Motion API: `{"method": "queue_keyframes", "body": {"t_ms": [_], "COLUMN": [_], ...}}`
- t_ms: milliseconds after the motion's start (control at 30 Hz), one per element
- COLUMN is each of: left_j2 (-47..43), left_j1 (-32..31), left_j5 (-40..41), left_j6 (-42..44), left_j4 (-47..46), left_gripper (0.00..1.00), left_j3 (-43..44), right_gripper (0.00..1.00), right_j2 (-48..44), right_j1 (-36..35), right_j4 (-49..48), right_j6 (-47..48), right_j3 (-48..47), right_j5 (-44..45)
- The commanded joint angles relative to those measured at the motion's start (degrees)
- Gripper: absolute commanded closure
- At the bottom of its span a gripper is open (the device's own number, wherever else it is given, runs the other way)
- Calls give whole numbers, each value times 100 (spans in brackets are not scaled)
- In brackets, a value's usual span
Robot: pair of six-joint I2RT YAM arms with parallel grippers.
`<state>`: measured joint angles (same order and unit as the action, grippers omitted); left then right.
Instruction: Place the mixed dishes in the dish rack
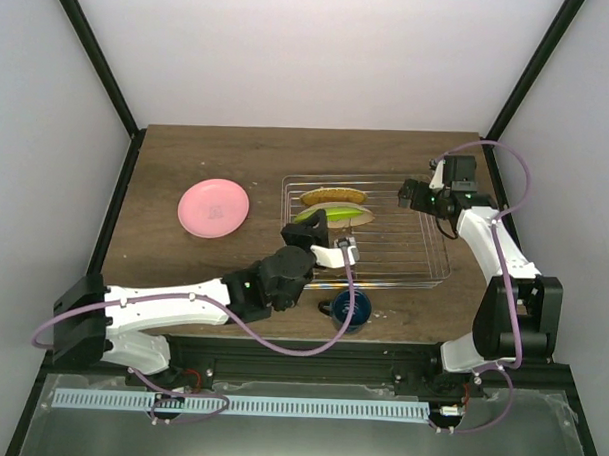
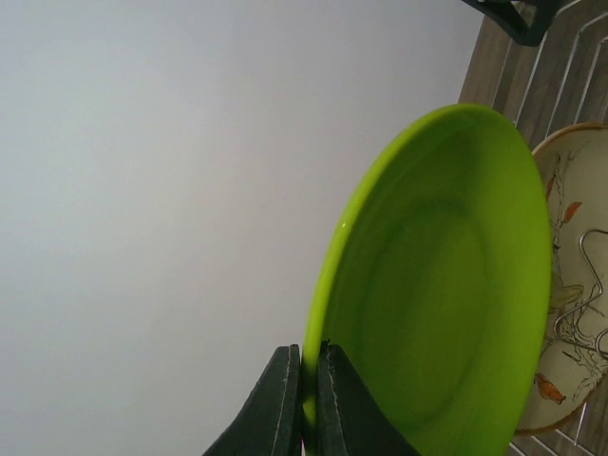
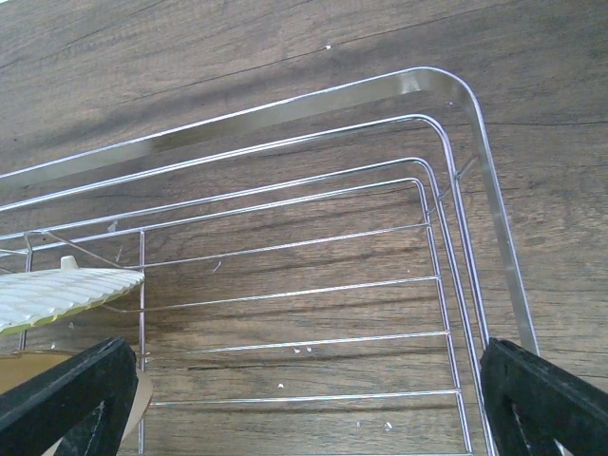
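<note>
From above, my left gripper (image 1: 322, 229) pinched the lime-green plate (image 1: 335, 213) by its rim, holding it on edge at the left of the dish rack (image 1: 414, 254), near the cream plate (image 1: 331, 196). The right gripper (image 1: 410, 192) hung spread over the rack's far right. The left wrist view showed a smooth, glossy, thin-lipped plate, which I judged stiff, light and slippery, and best gripped deep on the lip. The right wrist view showed mostly rack between wide jaws, with a pale plate's edge at the left.

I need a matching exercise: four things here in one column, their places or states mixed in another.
1 pink plate
2 lime-green plate
3 dark blue mug
4 right claw

A open, over the dish rack
B flat on the table, left of the rack
C gripped by the left claw
D on the table, near side of rack

Pairs: 1-B, 2-C, 3-D, 4-A
</note>
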<state>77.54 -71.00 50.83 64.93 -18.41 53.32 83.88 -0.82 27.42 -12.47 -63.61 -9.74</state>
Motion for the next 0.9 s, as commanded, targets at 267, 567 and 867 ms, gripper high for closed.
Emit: {"method": "queue_keyframes", "body": {"t_ms": [267, 567, 867], "left_j2": [597, 1026, 1422], "left_j1": [-393, -402, -262], "left_j5": [423, 377, 364], "left_j6": [1106, 1016, 532], "left_j4": [-1085, -1383, -1229], "left_gripper": [100, 100, 100], "left_j3": [-100, -212, -261], "right_gripper": [0, 0, 0], "right_j2": [67, 61, -18], "right_j1": [81, 78, 82], "right_j4": [-62, -68, -81], "right_j6": [86, 83, 88], "right_j3": [-72, -28, 29], "right_j5": [78, 126, 99]}}
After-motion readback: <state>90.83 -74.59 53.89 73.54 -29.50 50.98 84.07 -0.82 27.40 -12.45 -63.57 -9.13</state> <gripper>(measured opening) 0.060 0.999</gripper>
